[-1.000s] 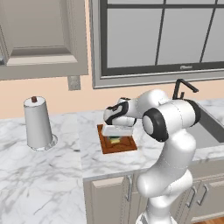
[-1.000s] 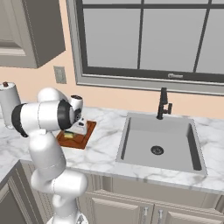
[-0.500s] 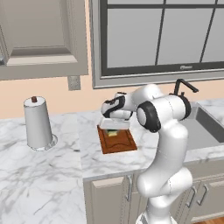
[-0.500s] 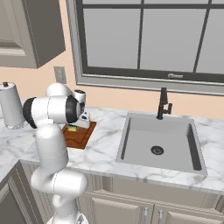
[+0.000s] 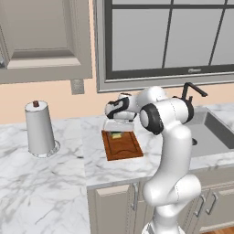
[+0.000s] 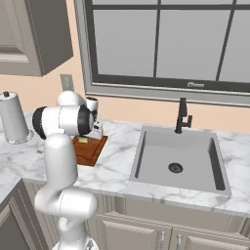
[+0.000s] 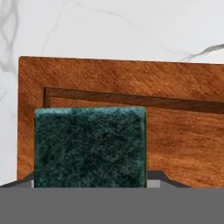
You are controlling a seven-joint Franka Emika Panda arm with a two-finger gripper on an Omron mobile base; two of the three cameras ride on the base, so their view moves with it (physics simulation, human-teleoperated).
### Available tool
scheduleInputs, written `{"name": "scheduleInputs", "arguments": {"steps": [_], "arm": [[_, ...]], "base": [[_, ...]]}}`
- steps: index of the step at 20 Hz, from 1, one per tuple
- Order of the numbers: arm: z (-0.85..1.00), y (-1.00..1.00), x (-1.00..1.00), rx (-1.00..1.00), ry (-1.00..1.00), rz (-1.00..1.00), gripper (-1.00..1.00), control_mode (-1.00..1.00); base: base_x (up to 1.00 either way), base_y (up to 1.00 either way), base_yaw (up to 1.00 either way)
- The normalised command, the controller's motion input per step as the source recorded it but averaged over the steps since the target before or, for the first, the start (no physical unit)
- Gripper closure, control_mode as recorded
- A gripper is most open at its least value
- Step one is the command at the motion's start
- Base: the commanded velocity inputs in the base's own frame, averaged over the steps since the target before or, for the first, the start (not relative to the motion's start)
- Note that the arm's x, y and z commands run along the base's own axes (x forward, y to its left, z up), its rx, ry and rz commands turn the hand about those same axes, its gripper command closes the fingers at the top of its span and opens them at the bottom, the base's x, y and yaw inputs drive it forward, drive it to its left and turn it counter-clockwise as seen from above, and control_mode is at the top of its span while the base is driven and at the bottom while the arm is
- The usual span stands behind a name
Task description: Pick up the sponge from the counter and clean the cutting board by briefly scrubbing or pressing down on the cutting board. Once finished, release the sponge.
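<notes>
The reddish-brown cutting board (image 5: 123,147) lies on the white marble counter (image 5: 55,183), left of the sink. My gripper (image 5: 118,129) points down over the board's far end, shut on the sponge (image 5: 117,135), whose yellow body shows just under the fingers. From the right base view the sponge (image 6: 84,140) sits low on the cutting board (image 6: 91,152), with my arm partly in front. In the hand view the sponge's dark green top (image 7: 89,146) lies by the board's corner (image 7: 175,131) near the groove. I cannot tell if the sponge touches the wood.
A paper towel roll (image 5: 40,130) stands on the counter to the left. The steel sink (image 6: 176,156) with its black faucet (image 6: 181,114) lies to the right of the board. A window and the wall rise close behind; an upper cabinet (image 5: 41,41) hangs at the left.
My arm has stretched out further, and the hand with the sponge has slid a little toward the wall end of the cutting board. The grip has stayed the same.
</notes>
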Motion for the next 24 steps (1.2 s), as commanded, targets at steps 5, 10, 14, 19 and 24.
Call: {"name": "scheduleInputs", "arguments": {"steps": [5, 10, 14, 19, 24], "arm": [[-0.16, -0.62, 0.08, -0.04, 0.00, 0.00, 1.00, -1.00], [-0.22, -0.69, -0.05, -0.05, 0.00, 0.00, 1.00, -1.00], [-0.38, -0.32, -0.32, -0.01, 0.04, 0.00, 1.00, -1.00], [-0.47, 0.00, -0.76, 0.00, 0.10, 0.00, 1.00, -1.00], [-0.44, 0.01, -0.99, 0.00, 0.12, 0.00, 1.00, -1.00]], "base": [[0.00, 0.00, 0.00], [0.00, 0.00, 0.00], [0.00, 0.00, 0.00], [0.00, 0.00, 0.00], [0.00, 0.00, 0.00]]}}
